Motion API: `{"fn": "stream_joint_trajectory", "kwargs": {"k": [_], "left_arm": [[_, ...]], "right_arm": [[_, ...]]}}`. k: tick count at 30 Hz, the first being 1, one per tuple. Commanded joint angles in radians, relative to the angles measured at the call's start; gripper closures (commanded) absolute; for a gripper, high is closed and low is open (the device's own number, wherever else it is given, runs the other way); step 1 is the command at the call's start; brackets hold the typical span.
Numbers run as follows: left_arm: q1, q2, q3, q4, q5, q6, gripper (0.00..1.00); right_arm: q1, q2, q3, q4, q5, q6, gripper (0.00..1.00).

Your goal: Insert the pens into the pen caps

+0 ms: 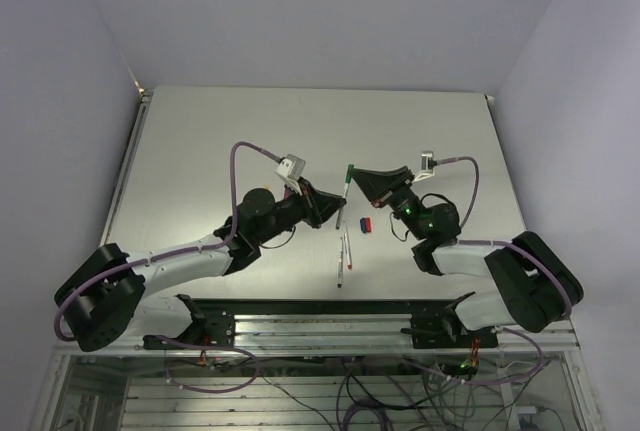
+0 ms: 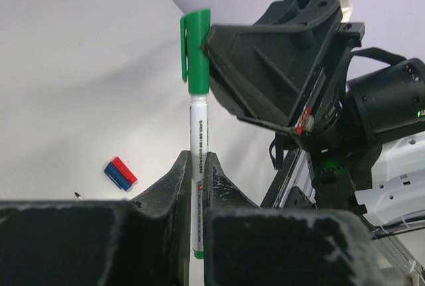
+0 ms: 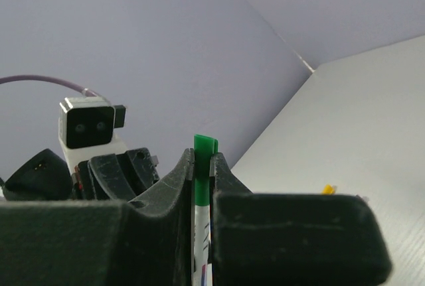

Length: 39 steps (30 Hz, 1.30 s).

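Your left gripper (image 2: 197, 166) is pinching the pen (image 2: 198, 130) by its white barrel, over the middle of the table (image 1: 200, 151). Your right gripper (image 3: 203, 166) is clamped on the green cap (image 3: 204, 145), which sits over the pen's top end. The red cap (image 2: 124, 166) and blue cap (image 2: 116, 176) lie touching on the table, near the other pens (image 1: 343, 256)

The top view looks down on the whole table (image 1: 300, 131) from above and behind. Each wrist view looks from close behind its own jaws; both show the same pen (image 2: 198, 140).
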Motion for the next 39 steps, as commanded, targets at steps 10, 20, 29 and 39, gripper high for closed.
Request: {"fn": "stream_joint_trajectory", "kwargs": {"k": [10, 20, 29, 39], "left_arm": [[-0.005, -0.017, -0.019, 0.133, -0.114, 0.022, 0.93], [-0.005, -0.06, -0.005, 0.113, -0.195, 0.066, 0.93], [-0.002, -0.116, -0.003, 0.092, -0.262, 0.102, 0.93], [0.016, -0.156, 0.001, 0.057, -0.312, 0.137, 0.93]], "right_arm": [[0.069, -0.033, 0.022, -0.145, -0.06, -0.068, 1.0], [0.167, -0.15, 0.082, -0.592, 0.045, -0.305, 1.0], [0.258, -0.138, 0.101, -0.717, 0.146, -0.372, 1.0], [0.301, -0.115, 0.113, -0.721, 0.142, -0.36, 1.0]]}}
